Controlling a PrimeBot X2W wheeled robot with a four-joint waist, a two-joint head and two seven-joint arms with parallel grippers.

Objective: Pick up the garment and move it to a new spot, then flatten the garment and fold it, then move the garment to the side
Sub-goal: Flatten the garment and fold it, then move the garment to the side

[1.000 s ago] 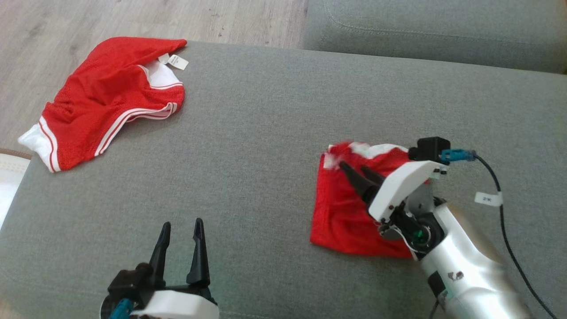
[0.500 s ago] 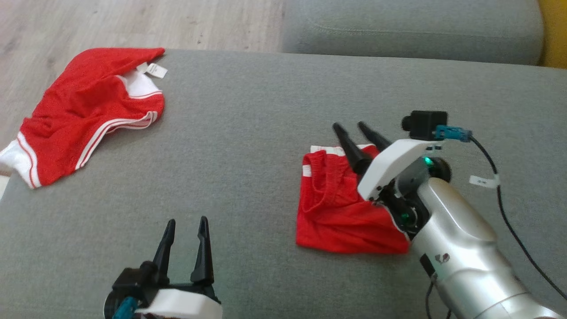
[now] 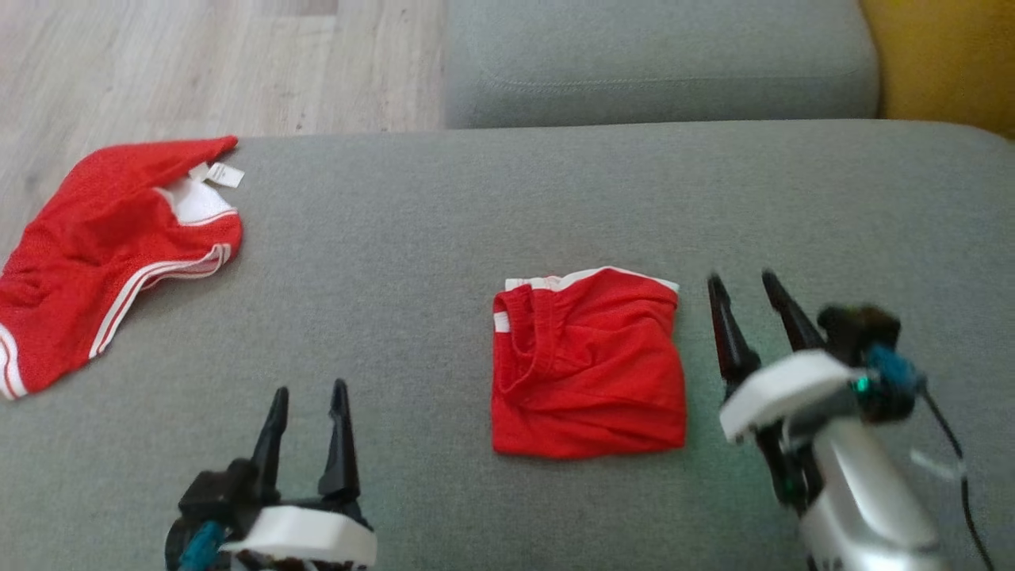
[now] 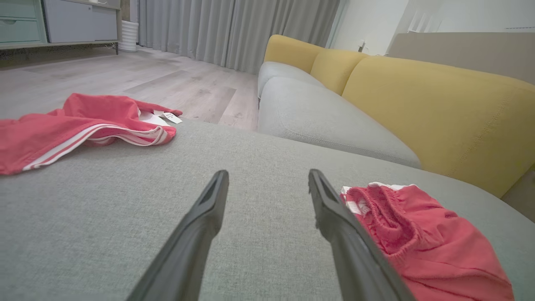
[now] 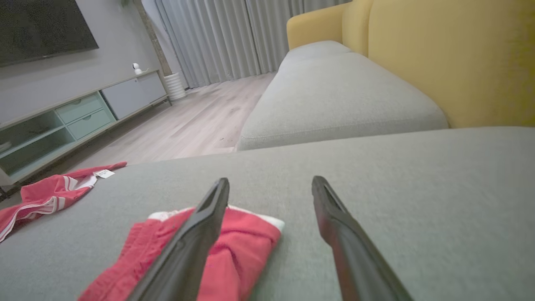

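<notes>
**Figure: stage of the task, head and wrist views.** The folded garment (image 3: 587,365) lies as a compact red rectangle on the grey sofa seat (image 3: 412,238), a little right of centre, with white waistband trim along its far edge; nothing holds it.

My right hand (image 3: 741,277) stands just beside the garment's right edge, fingers spread wide and empty; the head view blurs this hand, so I judge the clearance from the right wrist view, where the cloth lies low and to the left, partly behind one finger, and seems untouched. My left hand (image 3: 309,388) waits near the front of the seat, well apart from the garment on its left side, likewise wide and empty.

A second red garment (image 3: 111,254), white-striped with its label showing, lies crumpled at the far left of the seat.

**Progress, as I judge it.** Pick-up, relocation, flattening and folding look complete; the bundle is fairly square, though soft creases run across its near half and the elastic band is puckered at the left.

**Remaining.** The move to the side; I cannot tell whether the present spot already counts as that side; if it does not, one more grasp is needed, pinching all layers together so the fold survives the carry.
</notes>
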